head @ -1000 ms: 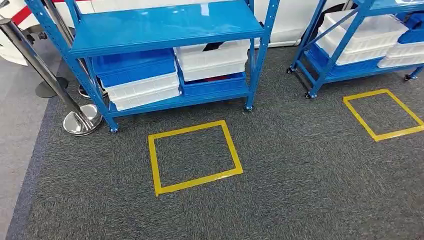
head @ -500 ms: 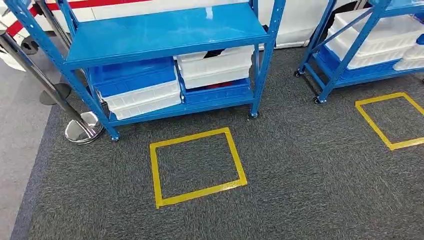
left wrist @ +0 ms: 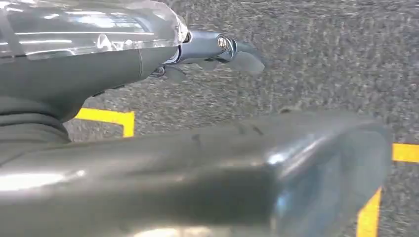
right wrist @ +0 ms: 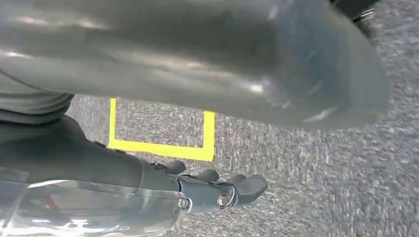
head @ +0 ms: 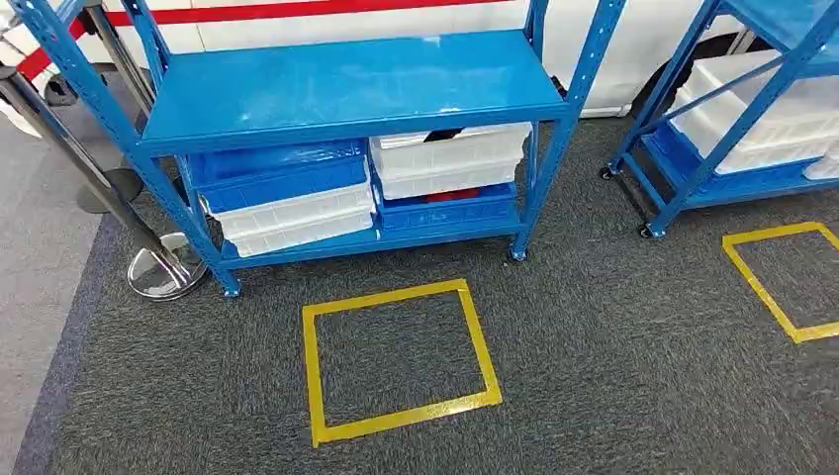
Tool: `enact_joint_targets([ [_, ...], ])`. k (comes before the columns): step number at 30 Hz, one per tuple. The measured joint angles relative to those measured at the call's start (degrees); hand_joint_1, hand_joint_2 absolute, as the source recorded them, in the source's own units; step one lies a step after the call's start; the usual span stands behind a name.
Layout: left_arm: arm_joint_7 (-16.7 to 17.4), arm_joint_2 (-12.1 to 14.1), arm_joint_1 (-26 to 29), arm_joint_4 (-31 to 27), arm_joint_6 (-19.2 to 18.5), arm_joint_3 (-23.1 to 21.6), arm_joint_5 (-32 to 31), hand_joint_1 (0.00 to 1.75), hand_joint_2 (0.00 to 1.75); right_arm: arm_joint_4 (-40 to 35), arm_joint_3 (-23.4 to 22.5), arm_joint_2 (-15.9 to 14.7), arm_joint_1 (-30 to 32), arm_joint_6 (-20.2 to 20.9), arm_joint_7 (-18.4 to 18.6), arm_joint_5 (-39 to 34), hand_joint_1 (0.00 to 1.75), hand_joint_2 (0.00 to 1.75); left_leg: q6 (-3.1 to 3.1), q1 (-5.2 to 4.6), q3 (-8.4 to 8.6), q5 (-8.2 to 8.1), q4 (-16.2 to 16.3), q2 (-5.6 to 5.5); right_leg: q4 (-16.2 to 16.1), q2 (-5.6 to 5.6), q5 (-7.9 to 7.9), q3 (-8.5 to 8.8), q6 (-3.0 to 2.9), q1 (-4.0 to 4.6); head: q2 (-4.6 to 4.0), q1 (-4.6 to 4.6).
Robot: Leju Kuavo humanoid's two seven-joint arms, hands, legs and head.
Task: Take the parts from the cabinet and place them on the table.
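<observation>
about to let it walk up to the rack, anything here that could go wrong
1. The stanchion base sits right beside the blue rack's left leg; drifting left could clip it.
2. The white bins and blue bins sit low under the shelf, so reaching in may bump the shelf edge.
3. Both the left hand and the right hand hang over the carpet, holding nothing; stopping outside the yellow square may leave the bins out of reach.

A warehouse or factory stockroom by the look of it; blue steel shelving racks (head: 346,94) on castors hold stacked white and blue plastic bins (head: 450,158); grey carpet (head: 613,346) carries yellow tape squares (head: 396,361); a chrome queue-barrier post (head: 163,272) stands alongside.
</observation>
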Motion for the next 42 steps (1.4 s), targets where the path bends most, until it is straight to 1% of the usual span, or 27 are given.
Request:
enact_joint_targets([
  [1,0.04,0.0,0.05,0.0,0.11,-0.02,0.0,0.0,0.0,0.07,0.0,-0.02,0.22,0.0,0.02,0.0,0.0,0.0,-0.19,-0.01,1.14,-1.08,0.0,0.02,-3.87,0.0,5.04,0.03,-0.35,0.06,0.0,0.0],
  [2,0.13,-0.02,0.2,0.02,0.22,-0.02,0.0,0.0,0.0,0.19,0.0,-0.07,0.65,0.0,0.04,0.0,0.0,0.0,-0.4,-0.09,1.99,-2.1,0.02,0.04,-7.73,-0.01,13.15,-0.21,-0.71,0.19,0.0,0.02],
  [3,0.26,-0.02,0.06,0.02,0.28,-0.04,0.04,0.0,0.0,0.26,-0.02,-0.09,0.7,-0.02,0.04,0.0,0.0,0.0,-0.68,-0.34,3.03,-3.24,0.46,-0.17,-8.4,0.02,15.9,-0.37,-0.91,0.53,0.02,-0.02],
  [5,0.46,-0.02,-0.27,0.0,0.5,-0.07,0.09,0.0,0.0,0.17,-0.02,0.0,0.31,-0.04,0.11,0.0,0.0,0.0,-1.55,-0.42,5.11,-4.14,-0.39,-0.04,-7.85,0.26,14.12,0.68,-1.72,0.63,0.0,-0.02],
  [6,0.48,-0.02,-0.57,0.0,0.55,-0.07,0.09,0.0,0.0,0.15,-0.02,0.02,0.16,-0.11,0.11,0.0,0.0,0.0,-1.96,-0.41,4.09,-2.55,1.2,-0.03,-8.17,0.29,13.42,1.33,-2.28,0.68,0.0,-0.02],
  [8,0.5,-0.02,-0.92,0.0,0.55,-0.09,0.09,0.0,0.0,0.11,-0.02,0.15,-0.09,-0.13,0.11,0.0,0.0,0.0,-2.26,-0.28,-0.52,0.67,9.8,0.37,-9.18,0.3,12.72,3.13,-3.04,0.21,0.0,0.0],
  [9,0.52,-0.02,-0.89,0.0,0.55,-0.13,0.09,0.0,0.0,0.11,-0.04,0.09,-0.03,-0.17,0.11,0.0,0.0,0.0,-2.52,-0.2,-3.51,0.67,14.22,0.58,-9.67,0.24,12.08,4.06,-3.26,0.16,0.02,-0.05],
  [10,0.54,-0.04,-0.92,0.0,0.55,-0.2,0.09,0.0,0.0,0.11,-0.07,0.07,-0.07,-0.2,0.11,0.0,0.0,0.0,-2.96,0.01,-6.37,-1.41,17.58,0.66,-9.97,0.24,11.35,5.17,-3.32,0.14,0.02,-0.07],
  [11,0.55,-0.07,-0.82,0.0,0.55,-0.24,0.09,0.0,0.0,0.11,-0.07,0.07,-0.06,-0.2,0.11,0.0,0.0,0.0,-3.15,0.17,-8.67,-4.95,19.36,0.72,-10.11,0.27,10.5,6.32,-3.32,0.14,0.0,-0.02],
  [13,0.55,-0.07,-0.69,0.0,0.55,-0.31,0.09,0.0,0.0,0.11,-0.09,0.09,0.0,-0.17,0.11,0.0,0.0,0.0,-3.41,0.39,-11.69,-10.76,19.17,0.88,-10.13,0.48,8.72,8.6,-3.22,0.06,0.02,-0.04],
  [14,0.57,-0.07,-0.6,0.0,0.57,-0.33,0.11,0.0,0.0,0.11,-0.09,0.13,0.05,-0.17,0.11,0.0,0.0,0.0,-3.54,0.46,-12.53,-11.45,17.39,0.99,-10.13,0.55,7.75,9.84,-3.13,0.04,0.0,-0.04],
  [15,0.57,-0.07,-0.48,0.0,0.57,-0.35,0.11,0.0,0.0,0.11,-0.09,0.15,0.12,-0.17,0.11,0.0,0.0,0.0,-3.51,0.47,-12.89,-9.95,14.62,1.04,-10.14,0.59,6.85,11.07,-2.99,0.01,0.0,-0.04],
  [16,0.57,-0.04,-0.3,0.0,0.57,-0.35,0.11,0.0,0.0,0.11,-0.09,0.18,0.16,-0.17,0.11,0.0,0.0,0.0,-3.27,0.47,-12.97,-6.01,11.15,1.09,-10.16,0.57,5.89,12.22,-2.84,0.01,0.0,-0.04],
  [18,0.63,0.02,0.36,0.15,0.59,-0.37,0.22,0.0,0.0,0.31,-0.13,0.18,0.17,-0.17,0.13,0.0,0.0,0.0,-2.49,0.09,-14.16,7.98,4.83,1.63,-9.68,0.62,4.24,13.57,-2.31,0.25,0.0,-0.02],
  [22,0.87,0.0,-0.14,0.11,-0.02,-0.52,0.0,0.0,0.0,0.2,-0.35,0.22,-0.52,-0.2,0.07,0.0,0.0,0.0,-0.87,-0.15,-12.37,6.77,4.34,1.29,-11.93,0.77,2.84,15.74,-0.38,0.22,0.02,-0.07],
  [23,0.92,0.0,-0.16,0.09,-0.37,-0.55,-0.04,0.0,0.0,0.07,-0.42,0.2,-0.5,-0.2,0.04,-0.09,0.0,0.0,-0.67,0.1,-11.11,6.7,3.3,1.3,-11.54,0.49,2.31,16.27,-0.24,-0.08,0.0,-0.04],
  [24,0.9,0.13,-0.27,0.09,-0.57,-0.57,-0.2,0.0,0.0,0.07,-0.52,0.22,-0.49,-0.2,-0.07,-0.2,0.0,0.0,-0.03,0.16,-10.13,6.29,2.56,1.32,-8.61,0.39,1.24,14.86,-0.21,0.04,0.02,-0.04],
  [26,0.9,0.35,-0.56,0.09,-0.68,-0.57,-0.28,0.0,0.0,0.07,-0.74,0.31,-0.6,-0.2,-0.15,-0.35,0.0,0.0,0.26,0.07,-8.88,5.45,1.99,1.32,1.31,0.39,-1.95,8.3,0.13,-0.03,0.0,-0.02],
  [27,0.9,0.35,-0.57,0.09,-0.72,-0.59,-0.37,0.0,0.0,0.07,-0.79,0.31,-0.53,-0.2,-0.24,-0.39,0.0,0.0,0.34,-0.01,-8.34,5.02,2.0,1.28,5.26,0.39,-2.55,5.24,0.25,-0.03,0.02,-0.04],
  [28,1.03,0.35,-0.56,0.09,-0.79,-0.66,-0.44,0.0,0.0,0.07,-0.83,0.31,-0.44,-0.2,-0.24,-0.48,0.0,0.0,0.37,-0.05,-7.64,4.48,2.02,1.1,7.08,0.39,-1.79,3.03,0.31,-0.02,0.0,-0.04],
  [29,1.11,0.35,-0.56,0.09,-0.77,-0.74,-0.44,0.0,0.0,0.07,-0.87,0.31,-0.32,-0.22,-0.26,-0.57,0.0,0.0,0.32,-0.07,-6.68,3.8,2.02,0.86,5.97,0.39,1.01,2.07,0.25,0.01,0.0,-0.02],
  [32,1.6,0.35,-0.36,0.09,-0.5,-0.9,-0.46,0.0,0.0,0.07,-0.9,0.31,0.13,-0.26,-0.59,-0.68,0.0,0.0,-0.16,-0.15,-3.69,1.64,1.99,0.55,-7.19,0.4,12.69,4.44,-0.76,0.28,0.02,-0.02],
  [33,1.71,0.35,-0.28,0.18,-0.39,-0.9,-0.44,0.0,0.0,0.26,-0.94,0.22,0.44,-0.26,-0.61,-0.7,0.0,0.0,-0.54,-0.47,-3.67,1.12,2.01,0.56,-7.57,0.49,12.18,4.51,-1.04,0.9,0.0,-0.04],
  [36,1.81,0.48,-0.6,0.17,-0.22,-0.9,-0.22,0.0,0.0,0.22,-0.98,0.28,-0.02,-0.22,-1.11,-0.5,0.0,0.0,-1.24,-0.37,-3.67,0.74,1.58,0.48,-9.37,0.51,11.06,5.24,-1.66,0.86,0.0,0.02],
  [38,1.73,0.63,-0.73,0.17,-0.11,-0.9,-0.18,0.0,0.0,0.2,-0.98,0.52,-0.04,-0.2,-1.16,-0.35,0.0,0.0,-1.92,-0.44,-3.22,-0.04,1.82,0.63,-10.51,0.31,11.11,6.06,-2.11,0.02,0.02,0.0],
  [39,1.68,0.61,-0.68,0.15,-0.09,-0.92,-0.18,0.0,0.0,0.2,-0.98,0.55,0.01,-0.2,-1.16,-0.35,0.0,0.0,-2.32,-0.51,-4.06,-1.05,3.8,0.85,-10.84,0.19,10.94,6.51,-2.45,-0.02,0.0,0.02],
  [42,1.66,0.68,-0.61,0.17,-0.09,-0.96,-0.46,0.0,0.0,0.2,-1.01,0.55,-0.02,-0.28,-1.16,-0.57,0.0,0.0,-3.22,0.23,-11.95,-6.54,17.77,0.92,-10.95,-0.07,10.45,6.99,-2.92,0.01,0.02,0.02],
])
